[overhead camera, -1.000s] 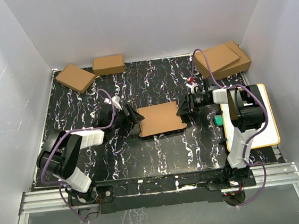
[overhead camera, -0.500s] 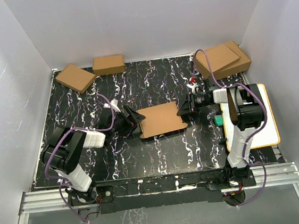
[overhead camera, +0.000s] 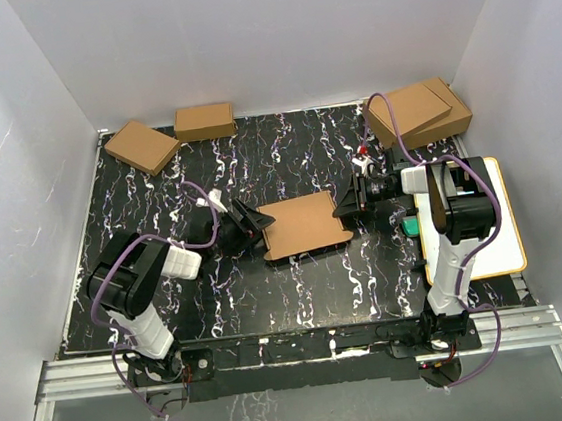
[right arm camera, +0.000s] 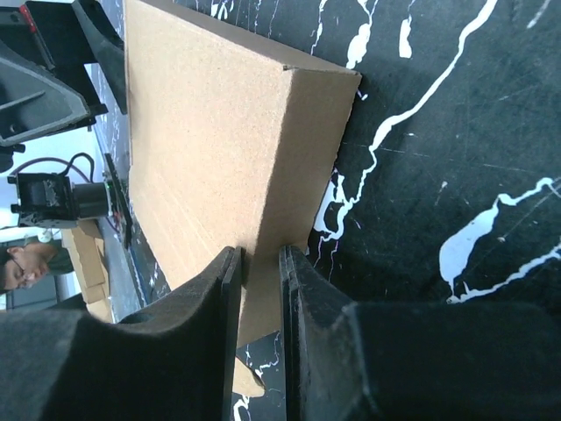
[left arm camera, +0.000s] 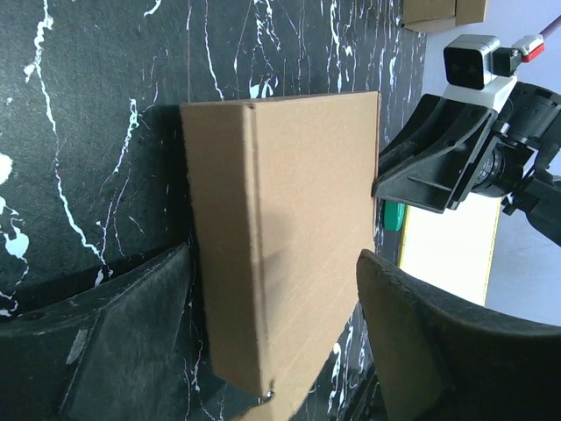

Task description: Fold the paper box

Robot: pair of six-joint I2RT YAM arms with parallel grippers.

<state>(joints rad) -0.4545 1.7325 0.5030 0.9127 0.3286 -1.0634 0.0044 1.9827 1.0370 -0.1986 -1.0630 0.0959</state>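
The paper box (overhead camera: 303,224) lies in the middle of the black marbled table as a thin, closed brown cardboard rectangle. My left gripper (overhead camera: 250,223) is at its left end, open. In the left wrist view the box (left arm camera: 280,237) sits between the two fingers of the left gripper (left arm camera: 276,294), with its side face against the left finger (left arm camera: 131,333) and a gap to the right one. My right gripper (overhead camera: 347,205) is at the box's right edge. In the right wrist view the right gripper (right arm camera: 260,272) is shut on the edge of the box (right arm camera: 210,149).
Two small brown boxes (overhead camera: 142,146) (overhead camera: 203,121) lie at the back left. Two larger stacked brown boxes (overhead camera: 419,110) sit at the back right. A white board with a yellow rim (overhead camera: 495,238) and a green item (overhead camera: 410,225) lie by the right arm. Grey walls enclose the table.
My left gripper has turned a little at the box's left end, and its arm has swung in. The box has shifted slightly. The right gripper has kept its hold.
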